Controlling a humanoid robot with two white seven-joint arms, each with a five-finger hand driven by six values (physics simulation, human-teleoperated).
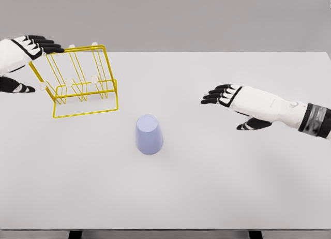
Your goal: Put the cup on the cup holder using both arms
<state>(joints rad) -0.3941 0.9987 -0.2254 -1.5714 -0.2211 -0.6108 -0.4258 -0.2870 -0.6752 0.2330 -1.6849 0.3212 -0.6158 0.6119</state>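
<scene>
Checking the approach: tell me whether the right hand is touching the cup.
Apart. The head view shows bare white table between the right hand with its fingers spread and the lavender cup, which stands alone near the table's middle.

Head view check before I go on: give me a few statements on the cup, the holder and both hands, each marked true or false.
1. The lavender cup stands on the table, apart from the yellow wire cup holder. True.
2. The right hand is gripping the cup. False: it hovers to the right of the cup with its fingers spread, holding nothing.
3. The left hand is at the top left corner of the holder. True.
4. The cup already hangs on one of the holder's pegs. False: it is on the table in front of the holder.
5. The holder is at the left of the table. True.
</scene>
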